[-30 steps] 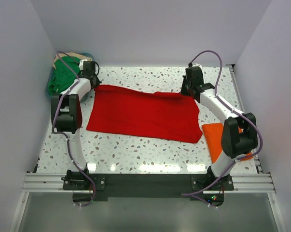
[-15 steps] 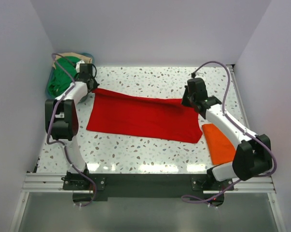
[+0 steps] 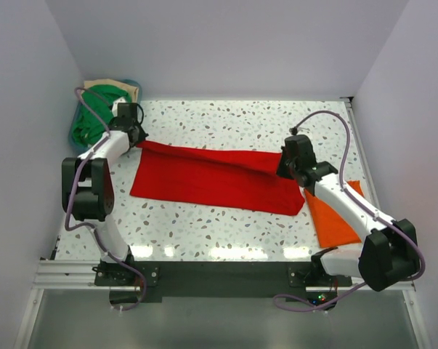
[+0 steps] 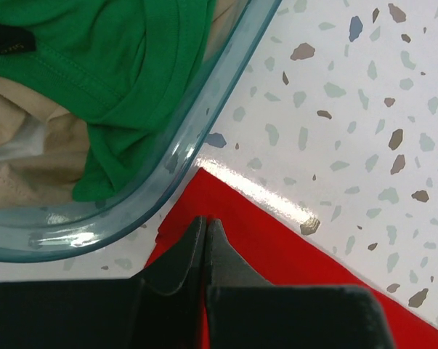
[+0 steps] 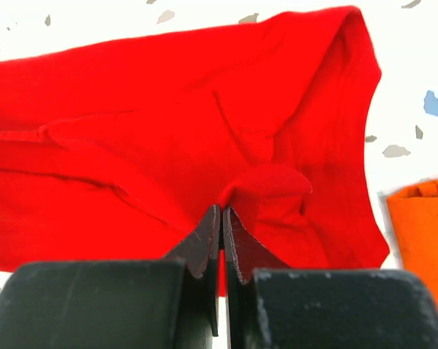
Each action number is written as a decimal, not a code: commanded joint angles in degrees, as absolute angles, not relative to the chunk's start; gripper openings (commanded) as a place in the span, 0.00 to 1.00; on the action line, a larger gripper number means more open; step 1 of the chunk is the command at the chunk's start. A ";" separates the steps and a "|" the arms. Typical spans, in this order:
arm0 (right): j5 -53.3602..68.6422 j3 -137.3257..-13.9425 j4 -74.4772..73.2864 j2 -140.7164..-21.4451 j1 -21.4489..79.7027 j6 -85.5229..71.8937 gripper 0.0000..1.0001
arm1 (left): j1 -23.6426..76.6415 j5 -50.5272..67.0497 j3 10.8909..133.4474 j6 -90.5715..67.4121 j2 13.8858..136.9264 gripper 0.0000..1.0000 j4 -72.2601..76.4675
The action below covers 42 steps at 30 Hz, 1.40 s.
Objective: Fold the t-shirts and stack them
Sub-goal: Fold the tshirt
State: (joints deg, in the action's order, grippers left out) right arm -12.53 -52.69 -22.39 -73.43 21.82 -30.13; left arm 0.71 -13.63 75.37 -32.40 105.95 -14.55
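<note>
A bright red t-shirt (image 3: 215,177) lies spread across the middle of the table. My left gripper (image 3: 136,140) is shut on its far left corner (image 4: 255,233), next to the basket. My right gripper (image 3: 286,164) is shut on a pinched fold of its far right edge (image 5: 266,182), and the cloth there is lifted into a ridge. An orange t-shirt (image 3: 337,211) lies folded at the right, partly under the right arm; its edge (image 5: 422,225) shows in the right wrist view. Green (image 3: 91,120) and tan (image 3: 113,86) t-shirts lie heaped in the basket.
The teal plastic basket (image 4: 204,123) stands in the far left corner, its rim close to the left gripper. White walls close in the table on three sides. A metal rail (image 3: 219,275) with both arm bases runs along the near edge.
The right gripper has drawn the shirt's far right edge toward the near side, and the left gripper has pulled its corner slightly nearer. The far edge now folds forward.
</note>
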 commanded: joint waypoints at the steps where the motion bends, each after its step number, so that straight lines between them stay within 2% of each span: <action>1: -11.96 -50.98 -21.45 -71.28 22.32 -31.55 0.00 | 0.00 -13.80 73.74 -34.01 102.57 0.00 -13.27; 16: -7.65 -42.81 -18.37 -69.52 22.50 -33.05 0.00 | 0.00 -13.36 64.43 -38.05 98.53 0.00 -12.13; 17: -7.39 -42.11 -18.11 -69.61 22.41 -33.13 0.00 | 0.00 -13.36 63.73 -38.32 98.35 0.02 -12.13; 18: -7.03 -41.84 -18.02 -69.78 22.50 -33.22 0.00 | 0.00 -13.27 63.29 -38.67 97.65 0.12 -12.04; 20: -6.60 -41.14 -17.67 -69.70 22.50 -33.14 0.00 | 0.00 -13.18 61.70 -38.93 96.60 0.20 -11.60; 21: -5.90 -40.96 -17.49 -69.44 22.50 -33.13 0.00 | 0.00 -13.18 61.18 -39.37 95.29 0.30 -11.25; 24: -4.14 -39.82 -15.92 -67.94 22.41 -33.13 0.00 | 0.00 -13.27 59.94 -40.07 93.61 0.43 -11.08; 28: -2.55 -39.99 -15.73 -67.06 22.50 -32.35 0.08 | 0.00 -12.40 59.94 -40.25 91.59 0.43 -11.16; 34: -0.18 -39.55 -14.76 -67.50 22.50 -30.59 0.09 | 0.00 -11.51 60.47 -40.08 91.67 0.43 -10.99; 35: -0.09 -39.29 -14.50 -67.76 22.59 -29.80 0.10 | 0.09 -11.51 60.47 -40.08 91.58 0.43 -11.25; 38: -0.09 -38.50 -14.94 -67.68 22.50 -29.36 0.24 | 0.09 -9.85 59.77 -40.43 91.58 0.43 -10.64; 39: -0.09 -38.32 -15.12 -67.15 22.50 -29.36 0.39 | 0.09 -8.71 59.50 -40.60 91.32 0.43 -10.46; 42: -0.61 -38.93 -16.78 -65.66 22.50 -29.09 0.60 | 0.18 -6.17 58.80 -40.78 90.88 0.43 -9.76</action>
State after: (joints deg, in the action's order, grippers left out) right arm -0.51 -38.87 -17.19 -68.01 22.17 -30.22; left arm 0.43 -9.43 59.40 -39.92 93.01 -12.91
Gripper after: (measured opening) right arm 0.545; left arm 0.432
